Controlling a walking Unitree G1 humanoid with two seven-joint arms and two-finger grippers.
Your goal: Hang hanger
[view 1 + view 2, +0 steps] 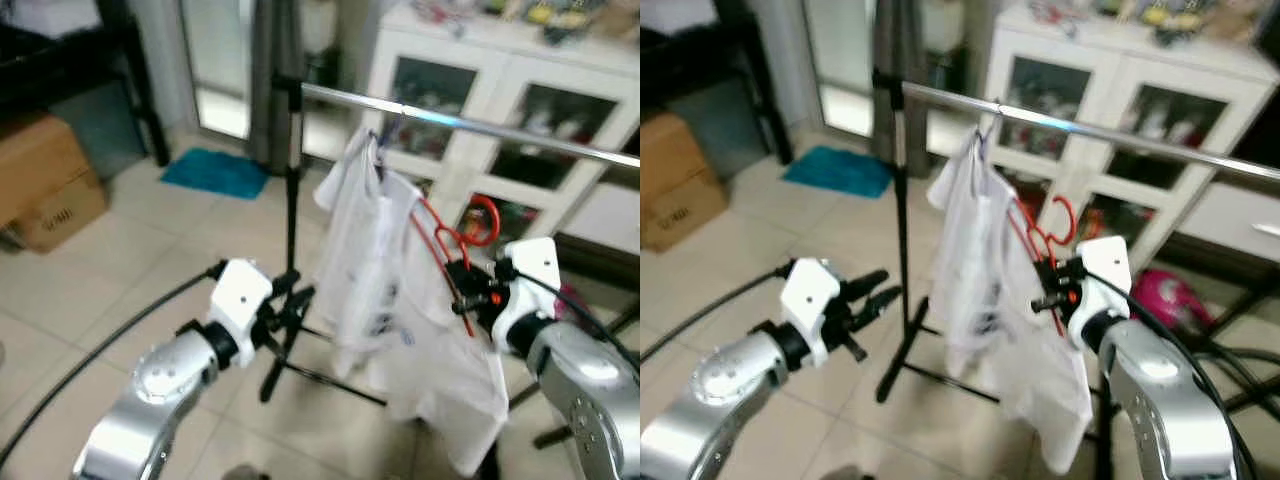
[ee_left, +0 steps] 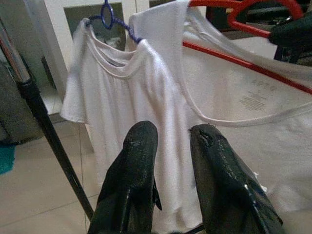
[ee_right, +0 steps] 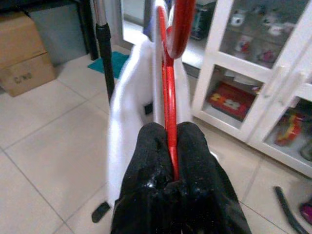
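The step in hand is the carry to the rail: the right claw (image 1: 470,290) is clenched on the red hanger (image 1: 440,240), its two fingers pinching the hanger's arm between them, as the right wrist view shows plainly. A white shirt (image 1: 440,370) is draped on that hanger and hangs down below and beside the claw. The hanger's hook (image 1: 483,220) stands just above the claw, and the rail (image 1: 480,127) runs higher still, well apart from the hook. So the hanging itself is not yet done.

The next move, by this reading, calls for lifting the hook over the rail, turning it so its opening faces the bar, and lowering it before letting go. A second shirt (image 1: 360,250) on a blue hanger (image 2: 108,12) already occupies the rail just beside the right claw, so the free stretch of bar on the far side from it looks the safer target.

The left claw (image 1: 290,300) is released, fingers (image 2: 141,161) parted and holding nothing, with the hung shirt right ahead of it.

The shirt covers only part of the red hanger's frame; the hook and much of the frame are in plain view. The rail's end is cut off at the edge, and the cabinet (image 1: 520,110) contents behind include a red box on a lower shelf.
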